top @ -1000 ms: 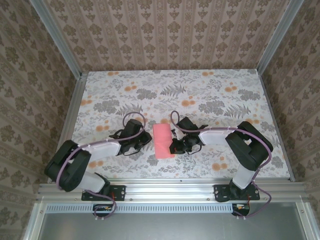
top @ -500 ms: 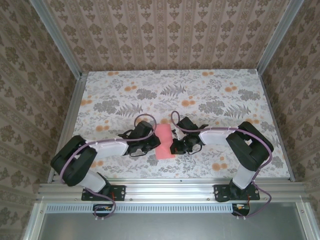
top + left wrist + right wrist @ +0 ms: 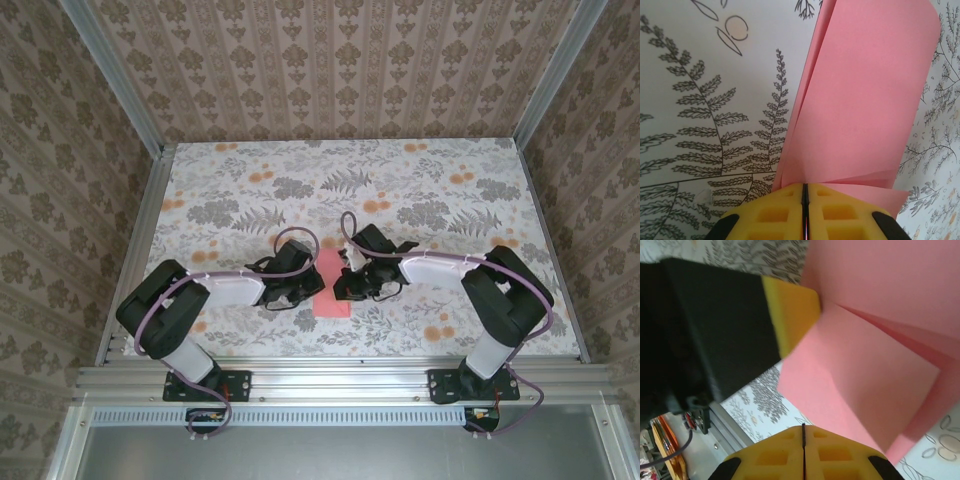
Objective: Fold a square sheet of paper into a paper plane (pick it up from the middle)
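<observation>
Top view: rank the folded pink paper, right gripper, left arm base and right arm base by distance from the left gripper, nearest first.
1. folded pink paper: touching the left gripper, on its right.
2. right gripper: just across the paper, to the right.
3. left arm base: near edge, left.
4. right arm base: near edge, far right.

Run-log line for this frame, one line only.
stage: mid-fold | folded pink-red paper sheet: layers fanned | left claw: slightly open, left edge | right claw: shut, right edge | grip: unclear

Top camera looks down from behind; both wrist cameras closely face the paper (image 3: 865, 100)
</observation>
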`<state>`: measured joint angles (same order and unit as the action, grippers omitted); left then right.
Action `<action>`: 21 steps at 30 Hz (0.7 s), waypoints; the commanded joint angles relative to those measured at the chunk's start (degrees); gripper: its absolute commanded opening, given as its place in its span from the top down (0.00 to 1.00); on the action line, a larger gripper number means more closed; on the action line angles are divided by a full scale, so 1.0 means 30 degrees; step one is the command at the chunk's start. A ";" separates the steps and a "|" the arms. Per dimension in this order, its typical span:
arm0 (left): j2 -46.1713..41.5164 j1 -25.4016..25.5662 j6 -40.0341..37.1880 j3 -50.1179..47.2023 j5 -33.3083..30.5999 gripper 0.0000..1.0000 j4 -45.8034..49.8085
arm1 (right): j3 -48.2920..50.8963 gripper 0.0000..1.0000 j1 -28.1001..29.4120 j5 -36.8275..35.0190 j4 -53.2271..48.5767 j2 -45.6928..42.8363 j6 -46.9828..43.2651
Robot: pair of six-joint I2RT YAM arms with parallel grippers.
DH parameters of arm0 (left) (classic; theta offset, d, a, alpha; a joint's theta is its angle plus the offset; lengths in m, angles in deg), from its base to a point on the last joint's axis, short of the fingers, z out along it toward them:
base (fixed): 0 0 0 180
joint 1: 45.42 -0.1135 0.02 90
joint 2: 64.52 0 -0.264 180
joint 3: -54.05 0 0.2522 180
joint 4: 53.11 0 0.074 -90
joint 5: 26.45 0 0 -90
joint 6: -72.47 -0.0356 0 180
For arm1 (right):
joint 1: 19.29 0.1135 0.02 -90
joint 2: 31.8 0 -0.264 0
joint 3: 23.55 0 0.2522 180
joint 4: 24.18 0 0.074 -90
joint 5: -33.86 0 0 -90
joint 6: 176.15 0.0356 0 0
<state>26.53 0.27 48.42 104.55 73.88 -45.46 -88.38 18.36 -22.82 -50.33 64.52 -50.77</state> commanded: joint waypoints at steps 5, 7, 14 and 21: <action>-0.0191 0.0047 -0.0098 -0.0149 -0.0422 0.90 0.1022 | -0.1345 0.91 0.0267 0.0193 -0.0583 0.1767 0.0233; -0.0161 0.0060 -0.0078 -0.0115 -0.0396 0.90 0.1066 | -0.1442 0.91 0.0340 0.0174 -0.0621 0.2168 0.0178; -0.0190 0.0040 -0.0048 -0.0258 -0.0403 0.90 0.1090 | -0.1573 0.91 0.0429 -0.0648 -0.2144 0.3132 -0.0725; -0.0200 0.0062 0.0083 -0.0320 -0.0557 0.90 0.1331 | -0.1346 0.92 0.0381 -0.1327 -0.2966 0.3790 -0.1040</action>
<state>26.51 0.27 48.42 104.55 73.81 -45.30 -92.99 19.28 -23.61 -54.94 73.81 -53.00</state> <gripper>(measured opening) 0.103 0.086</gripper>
